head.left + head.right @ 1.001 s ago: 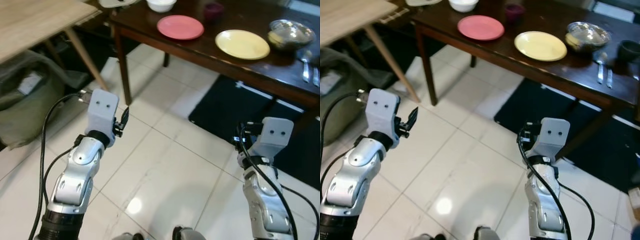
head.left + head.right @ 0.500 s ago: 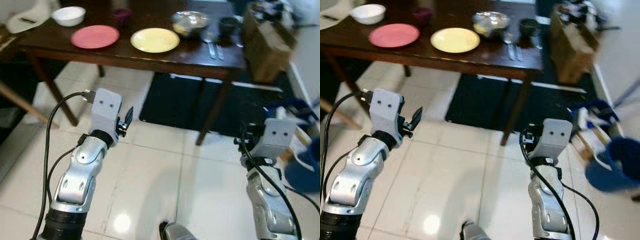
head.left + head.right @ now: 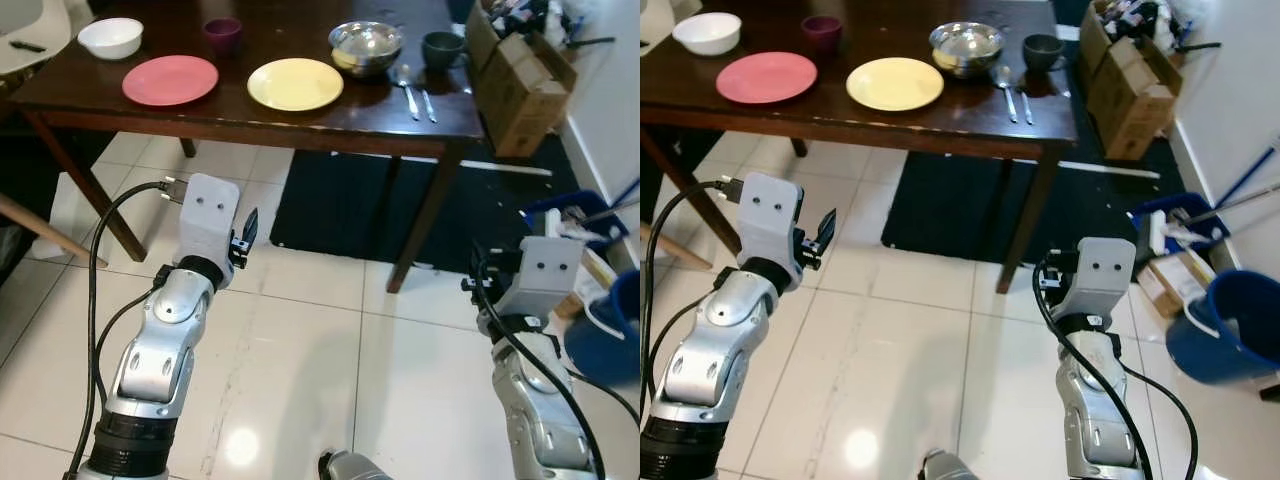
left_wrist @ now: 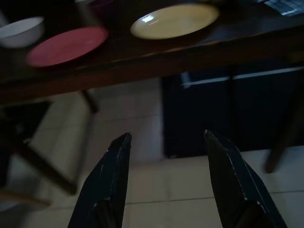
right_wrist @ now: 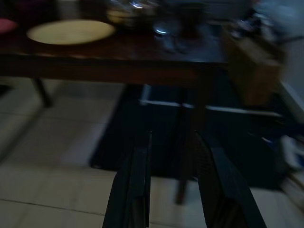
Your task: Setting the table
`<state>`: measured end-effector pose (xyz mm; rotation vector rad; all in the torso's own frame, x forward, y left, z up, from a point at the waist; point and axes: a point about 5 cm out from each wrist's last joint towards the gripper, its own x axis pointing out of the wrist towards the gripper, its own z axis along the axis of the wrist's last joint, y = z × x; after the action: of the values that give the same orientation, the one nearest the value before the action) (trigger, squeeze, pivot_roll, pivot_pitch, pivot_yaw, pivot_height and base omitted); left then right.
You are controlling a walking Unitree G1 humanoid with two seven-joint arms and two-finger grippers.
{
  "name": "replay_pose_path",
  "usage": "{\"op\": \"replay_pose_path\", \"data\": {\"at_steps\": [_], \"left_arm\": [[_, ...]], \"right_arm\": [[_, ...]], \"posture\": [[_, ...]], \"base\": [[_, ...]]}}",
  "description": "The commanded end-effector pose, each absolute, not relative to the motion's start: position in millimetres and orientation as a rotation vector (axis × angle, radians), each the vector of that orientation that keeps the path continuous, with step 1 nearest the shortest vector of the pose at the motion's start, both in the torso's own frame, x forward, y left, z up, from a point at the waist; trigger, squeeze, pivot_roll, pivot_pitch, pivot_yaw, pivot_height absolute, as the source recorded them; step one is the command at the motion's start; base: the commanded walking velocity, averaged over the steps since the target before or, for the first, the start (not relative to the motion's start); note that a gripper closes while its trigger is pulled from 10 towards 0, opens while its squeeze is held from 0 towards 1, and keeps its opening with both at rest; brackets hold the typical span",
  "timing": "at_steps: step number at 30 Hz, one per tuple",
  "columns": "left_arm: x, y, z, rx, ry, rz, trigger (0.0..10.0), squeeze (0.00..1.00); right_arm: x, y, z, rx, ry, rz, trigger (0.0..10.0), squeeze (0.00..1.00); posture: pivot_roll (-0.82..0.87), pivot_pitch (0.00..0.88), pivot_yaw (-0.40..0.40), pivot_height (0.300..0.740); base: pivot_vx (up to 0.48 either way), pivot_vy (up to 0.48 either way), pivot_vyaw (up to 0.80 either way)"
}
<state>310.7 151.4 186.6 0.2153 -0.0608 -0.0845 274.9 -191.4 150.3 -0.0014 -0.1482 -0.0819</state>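
The right gripper [image 5: 172, 142] points toward a dark wooden table [image 5: 114, 61], its two black fingers [image 5: 135, 185] parted with a narrow gap between them. The picture is dim and slightly blurred. A yellow plate [image 5: 70, 31] lies on the tabletop. Beside it stands a metal bowl [image 5: 130, 10], with cutlery [image 5: 167, 42] close by near the table edge. A dark mat [image 5: 156, 128] lies on the pale tiled floor [image 5: 52, 156] under the table. A cardboard box [image 5: 251, 61] stands just beside the table's end.
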Motion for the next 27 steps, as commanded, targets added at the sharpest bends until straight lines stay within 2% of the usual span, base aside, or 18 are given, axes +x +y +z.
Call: {"op": "replay_pose_path", "data": {"at_steps": [1, 15, 27], "left_arm": [[310.4, 150.7, 183.3, 0.219, -0.053, -0.078, 10.0, 0.0], [309.6, 148.6, 183.4, 0.219, -0.062, -0.077, 10.0, 0.0], [309.3, 146.9, 183.1, 0.217, -0.066, -0.076, 10.0, 0.0]], "right_arm": [[273.5, -189.8, 149.9, 0.012, -0.154, -0.068, 10.0, 0.0], [273.9, -188.4, 152.2, 0.0, -0.166, -0.047, 10.0, 0.0], [274.1, -187.1, 152.2, 0.001, -0.172, -0.035, 10.0, 0.0]], "posture": [[-0.1, 0.071, 0.082, 0.74], [-0.1, 0.072, 0.082, 0.74], [-0.1, 0.072, 0.081, 0.74]], "base": [[0.48, 0.0, 0.0], [0.48, 0.0, 0.21], [0.479, 0.0, 0.75]]}}
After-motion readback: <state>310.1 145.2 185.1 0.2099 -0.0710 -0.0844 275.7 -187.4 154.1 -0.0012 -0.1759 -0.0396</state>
